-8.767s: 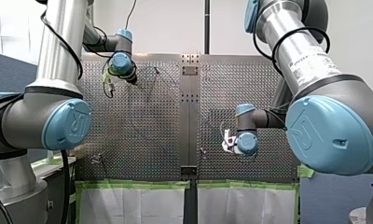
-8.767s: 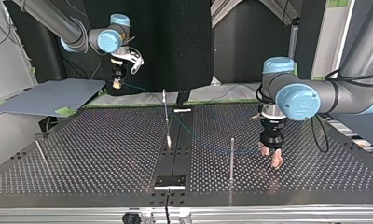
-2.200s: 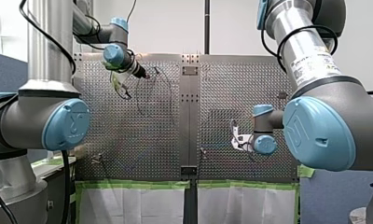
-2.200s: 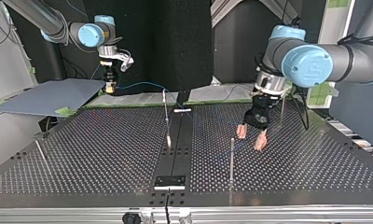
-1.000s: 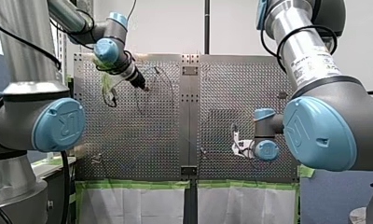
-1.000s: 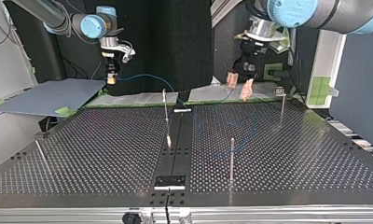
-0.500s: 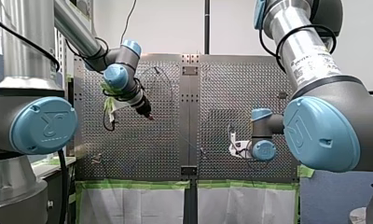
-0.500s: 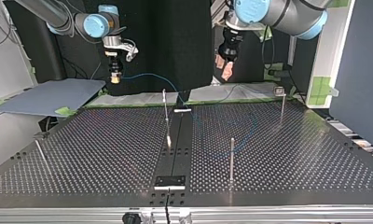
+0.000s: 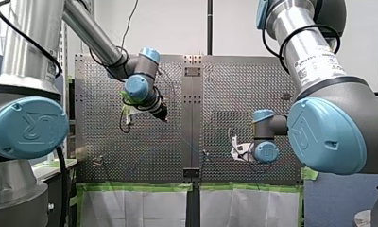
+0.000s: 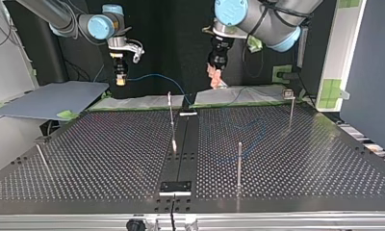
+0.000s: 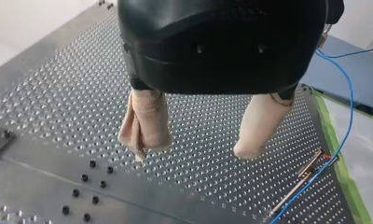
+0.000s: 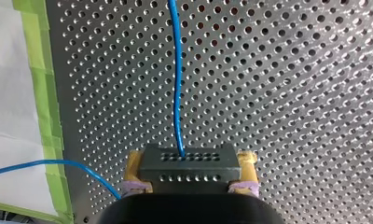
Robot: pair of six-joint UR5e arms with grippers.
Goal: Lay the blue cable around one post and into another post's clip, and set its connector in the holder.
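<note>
In the right wrist view my right gripper is shut on the dark grey connector, yellow pads on both its ends. The blue cable runs out of it over the perforated plate. Seen from the top view, my right gripper hangs at the back left, and the cable arcs across to a loose loop on the table. My left gripper hovers above the back edge near the middle. Its beige pads stand open and hold nothing. In the front view it sits left of centre.
Upright posts stand on the table: one at the centre, one near the front, one with a clip head at the right. A thin leaning rod is at the left. A small plate lies at the front centre.
My left arm has swung from the top view's right toward the middle, still open and empty. My right gripper has stayed almost still with the connector. The cable loop on the table has shifted slightly.
</note>
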